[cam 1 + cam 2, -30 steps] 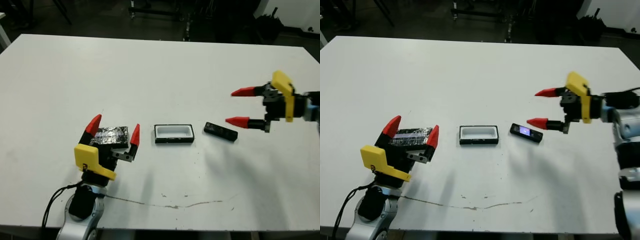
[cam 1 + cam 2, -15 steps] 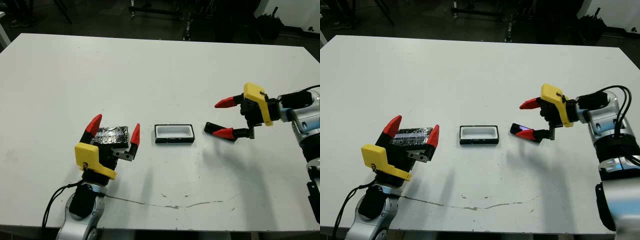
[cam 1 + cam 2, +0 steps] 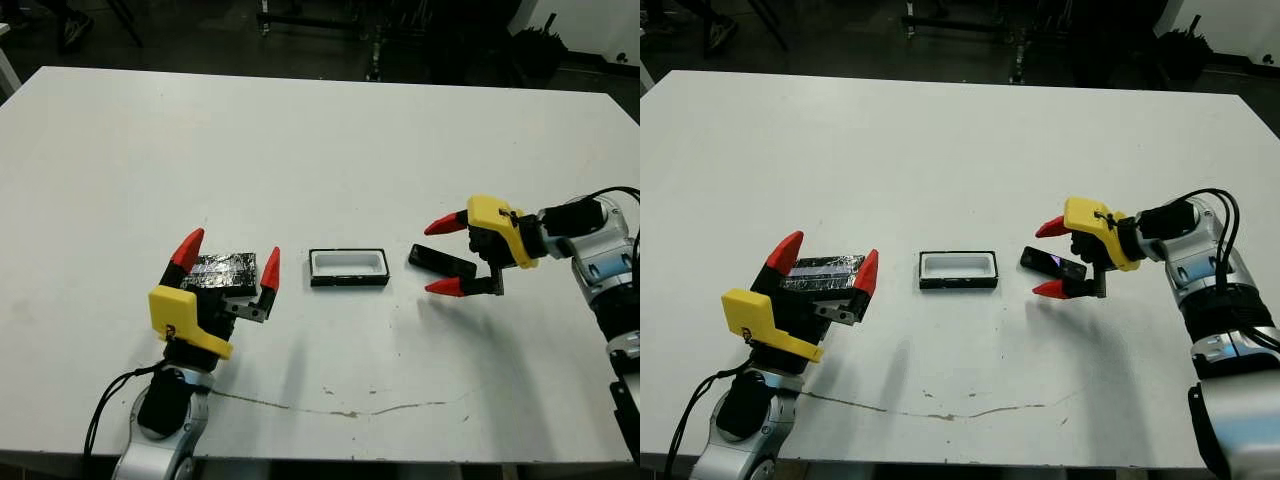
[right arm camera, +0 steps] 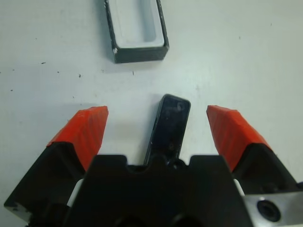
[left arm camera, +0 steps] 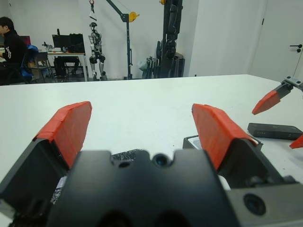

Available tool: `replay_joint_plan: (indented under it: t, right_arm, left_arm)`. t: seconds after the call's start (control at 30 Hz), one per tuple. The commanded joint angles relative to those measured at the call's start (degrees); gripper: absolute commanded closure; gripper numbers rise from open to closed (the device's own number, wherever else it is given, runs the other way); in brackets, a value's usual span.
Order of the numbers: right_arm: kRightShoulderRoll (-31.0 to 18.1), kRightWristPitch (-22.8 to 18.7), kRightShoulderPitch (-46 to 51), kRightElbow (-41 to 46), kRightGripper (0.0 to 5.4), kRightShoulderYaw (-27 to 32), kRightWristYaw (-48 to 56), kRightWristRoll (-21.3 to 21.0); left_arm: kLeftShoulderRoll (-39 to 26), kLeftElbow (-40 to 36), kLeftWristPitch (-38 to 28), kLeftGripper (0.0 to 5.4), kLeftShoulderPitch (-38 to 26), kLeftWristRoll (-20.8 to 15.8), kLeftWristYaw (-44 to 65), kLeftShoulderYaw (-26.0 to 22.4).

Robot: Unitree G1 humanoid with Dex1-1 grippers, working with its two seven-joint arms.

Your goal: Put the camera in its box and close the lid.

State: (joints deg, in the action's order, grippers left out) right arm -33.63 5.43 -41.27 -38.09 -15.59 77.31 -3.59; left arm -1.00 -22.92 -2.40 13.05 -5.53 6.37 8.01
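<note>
text: none legible | labels: none | numbers: none

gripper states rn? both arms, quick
Left gripper: open, holding nothing, fingers either side of the lid.
Right gripper: open, holding nothing, fingers straddling the camera on the table.

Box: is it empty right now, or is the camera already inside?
Empty. The box shows only bare white lining; the camera lies on the table beside it, between the open fingers of the right gripper.

Bright, even overhead light; soft shadows; sharp focus.
</note>
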Motion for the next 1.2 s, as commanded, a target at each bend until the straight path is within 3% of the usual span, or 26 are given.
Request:
replay_joint_plan:
  t: [0.03, 0.2, 0.33, 0.6, 0.77, 1.03, 1.2]
  right_arm:
    - [-1.0, -2.2, 1.0, -1.0, 0.01, 0.0, 0.0, -0.4]
    - [-1.5, -0.6, 1.8, 0.0, 0.01, -0.5, -1.1, -1.4]
    - [-1.1, -2.7, 1.4, -1.0, 0.01, -0.2, -0.3, -1.1]
    - [-1.2, -2.1, 1.9, -1.9, 0.01, -0.4, -2.2, -2.3]
    - [-0.2, -5.7, 2.3, -3.9, 0.01, 1.0, -3.5, -1.0]
    - [0.3, -6.9, 4.1, -4.8, 0.01, 1.2, -8.1, -1.4]
    - [1.3, -10.1, 6.1, -3.3, 0.20, 2.3, -12.5, -0.9]
  left_arm:
    - [-0.1, -0.1, 0.1, 0.00, 0.4, -0.1, 0.2, 0.0]
    - [-0.2, -0.4, 0.5, 0.00, 0.5, 0.2, 0.1, 0.2]
    - [-0.2, -0.6, 0.8, 0.00, 0.6, -0.4, 0.4, 0.1]
    - [-0.5, -0.5, 0.8, 0.00, 0.6, 0.0, 0.4, 0.1]
    - [-0.5, -0.1, 0.4, 0.00, 0.6, -0.6, 0.8, 0.0]
    - [-0.4, -0.2, 0.3, 0.00, 1.0, -0.2, 0.4, 0.0]
    - [-0.2, 0.0, -0.2, 0.00, 1.0, 0.1, 0.3, 0.1]
